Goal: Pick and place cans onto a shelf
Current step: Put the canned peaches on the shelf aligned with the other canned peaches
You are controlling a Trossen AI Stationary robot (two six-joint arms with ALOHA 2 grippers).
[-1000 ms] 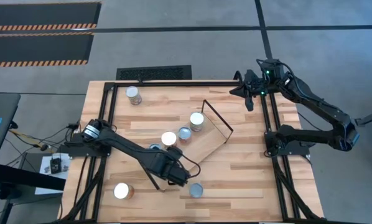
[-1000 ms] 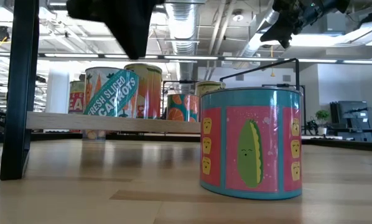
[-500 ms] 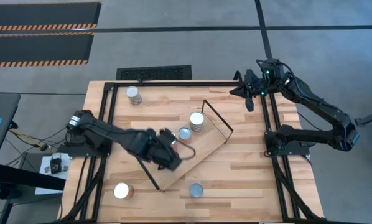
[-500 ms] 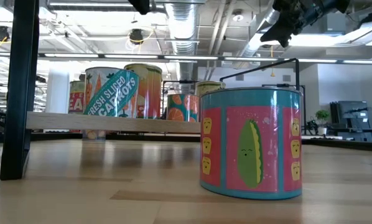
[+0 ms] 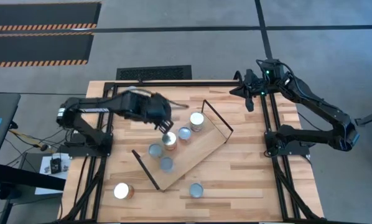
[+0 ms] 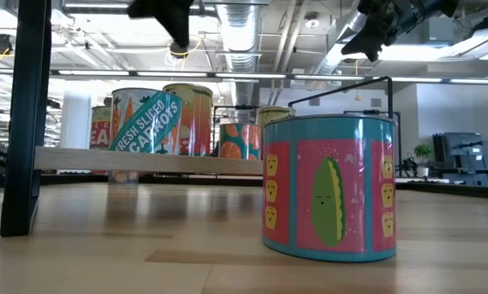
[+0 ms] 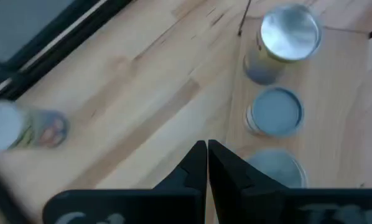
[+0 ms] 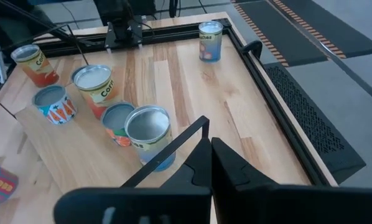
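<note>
The light-wood shelf (image 5: 201,149) lies slantwise on the table, with black wire brackets at both ends. Several cans stand on it in the high view: a blue-grey one (image 5: 155,150), another (image 5: 167,163), an orange-sided one (image 5: 169,139), one (image 5: 184,133) and a white-topped one (image 5: 197,121). Loose cans stand on the table near the front edge (image 5: 122,191) (image 5: 196,190); the latter is the pink corn can (image 6: 330,188). My left gripper (image 5: 167,126) is shut and empty, above the shelf's far side (image 7: 206,155). My right gripper (image 5: 234,92) is shut and empty at the far right (image 8: 206,149).
Another can (image 8: 209,37) stands on the table at the far left; my left arm covers it in the high view. A black frame (image 5: 111,87) runs round the table's edges. Bare wood (image 5: 248,162) lies to the right of the shelf.
My left gripper has risen and swung from the shelf's near end toward the table's far edge, past the cans. The two blue-grey cans that the arm covered now show standing on the shelf. My right arm has kept still.
</note>
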